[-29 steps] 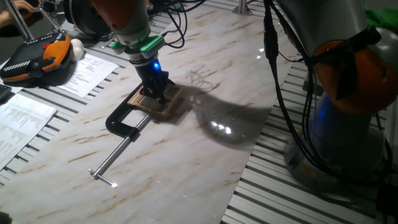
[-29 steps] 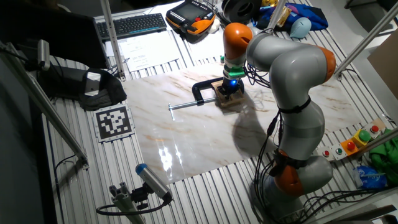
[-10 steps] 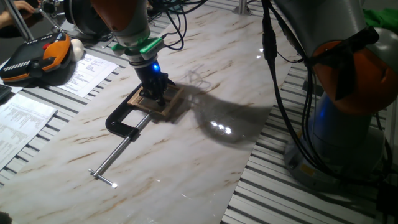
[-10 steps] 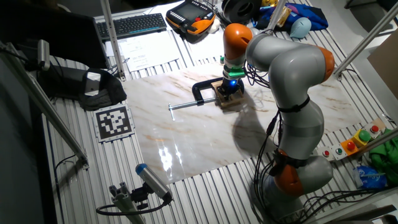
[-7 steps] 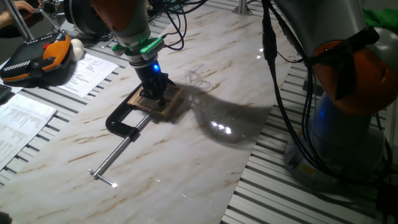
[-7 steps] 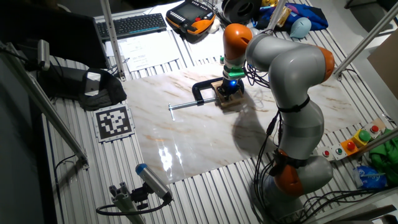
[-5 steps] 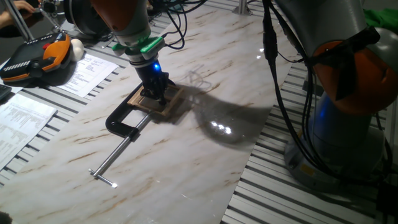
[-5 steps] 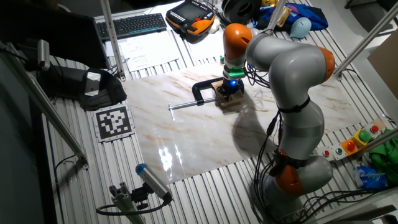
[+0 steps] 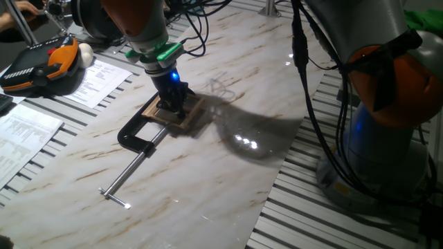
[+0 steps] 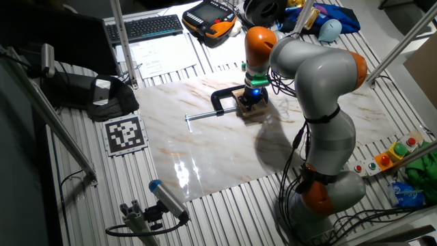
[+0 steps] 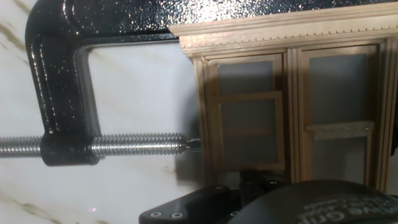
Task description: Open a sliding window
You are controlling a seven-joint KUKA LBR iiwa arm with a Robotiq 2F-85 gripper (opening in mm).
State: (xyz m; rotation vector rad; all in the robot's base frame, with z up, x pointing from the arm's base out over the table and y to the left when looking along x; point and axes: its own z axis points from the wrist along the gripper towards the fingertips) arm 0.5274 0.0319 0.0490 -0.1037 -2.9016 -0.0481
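The claw [image 9: 173,105] is pressing down onto the sliding window [image 9: 188,115], its dark fingers planted on the wooden frame. The fingers are shut; both fixed views show them from the side as one dark mass, and in the hand view the black housing at the 6 o'clock edge is showing. Compared with the frames from the last three seconds, almost nothing is shifting; the claw is staying in the same spot on the frame and the blue light above it is sitting at the same place. That stillness is suggesting, as a judgement, that the arm is either settling its contact or pushing so slowly that no travel is showing yet, though the window is already partly open.

Moving outward, the sliding window [image 11: 292,99] is lying flat on the marble surface [image 9: 228,173], near its middle. In the hand view its left sash is sitting higher than the right one's crossbar, so it is slid partly open. At the window's 9 o'clock side in that view, the black C-clamp [image 11: 62,87] is gripping the frame, its threaded screw rod [image 11: 137,144] touching the frame edge and holding the piece steady.
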